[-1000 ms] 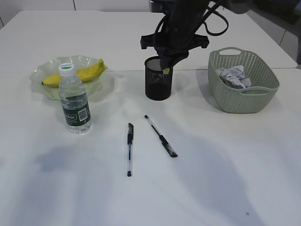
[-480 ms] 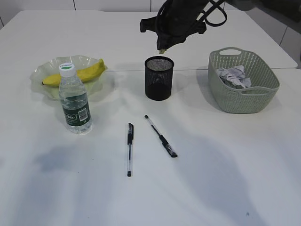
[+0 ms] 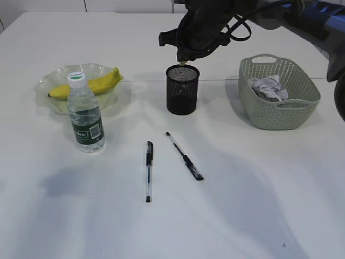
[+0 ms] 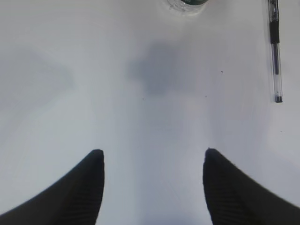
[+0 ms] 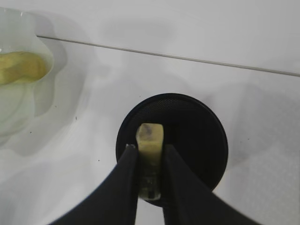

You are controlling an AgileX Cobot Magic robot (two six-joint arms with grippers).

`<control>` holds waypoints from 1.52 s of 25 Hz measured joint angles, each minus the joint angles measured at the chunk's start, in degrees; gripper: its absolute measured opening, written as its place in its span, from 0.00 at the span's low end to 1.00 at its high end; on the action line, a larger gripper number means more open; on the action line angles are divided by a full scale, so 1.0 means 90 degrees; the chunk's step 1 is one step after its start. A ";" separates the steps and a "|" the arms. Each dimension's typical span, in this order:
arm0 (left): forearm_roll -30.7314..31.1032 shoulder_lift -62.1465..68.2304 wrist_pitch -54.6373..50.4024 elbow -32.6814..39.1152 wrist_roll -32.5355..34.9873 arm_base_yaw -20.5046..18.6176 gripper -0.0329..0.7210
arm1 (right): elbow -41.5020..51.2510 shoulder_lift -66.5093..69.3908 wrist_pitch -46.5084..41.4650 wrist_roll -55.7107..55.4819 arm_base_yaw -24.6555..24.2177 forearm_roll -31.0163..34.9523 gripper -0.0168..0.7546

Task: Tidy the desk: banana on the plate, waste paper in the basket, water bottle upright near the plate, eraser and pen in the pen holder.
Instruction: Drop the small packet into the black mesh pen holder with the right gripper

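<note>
My right gripper (image 5: 149,146) is shut on the pale yellow eraser (image 5: 150,140) and hangs just above the open mouth of the black mesh pen holder (image 3: 182,94); the exterior view shows the eraser (image 3: 183,63) at the rim. The banana (image 3: 99,83) lies on the pale green plate (image 3: 51,78). In front of the plate the water bottle (image 3: 86,121) stands upright. Two pens (image 3: 148,170) (image 3: 184,156) lie on the desk (image 3: 242,205). Crumpled waste paper (image 3: 267,86) sits in the green basket (image 3: 280,108). My left gripper (image 4: 152,151) is open over bare desk, holding nothing.
In the left wrist view the bottle's base (image 4: 187,3) shows at the top edge and one pen (image 4: 276,51) lies to the upper right. A seam between two tabletops (image 5: 187,58) runs behind the pen holder.
A second ago my right gripper held the eraser above and in front of the pen holder. It has moved back, nearly level, still gripping the eraser, and now sits just above the rim. The left gripper has not moved.
</note>
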State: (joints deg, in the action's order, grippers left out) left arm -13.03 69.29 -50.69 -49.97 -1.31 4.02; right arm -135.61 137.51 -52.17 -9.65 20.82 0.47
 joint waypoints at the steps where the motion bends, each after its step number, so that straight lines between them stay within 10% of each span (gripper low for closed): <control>1: 0.0000 0.0000 0.0000 0.0000 0.0000 0.0000 0.66 | 0.0000 0.0016 0.0044 -0.0001 0.0000 -0.0053 0.16; 25: 0.0000 0.0000 -0.0011 0.0000 0.0000 0.0000 0.66 | 0.0000 0.0078 0.0161 0.0013 0.0000 -0.0353 0.34; 38: 0.0000 0.0000 -0.0011 0.0000 0.0000 0.0000 0.66 | -0.0900 0.0078 -0.1665 0.0054 0.0000 -0.0217 0.34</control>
State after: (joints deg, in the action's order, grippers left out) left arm -13.03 69.29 -50.79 -49.97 -1.31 4.02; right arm -143.71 138.21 -67.16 -9.16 20.82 -1.48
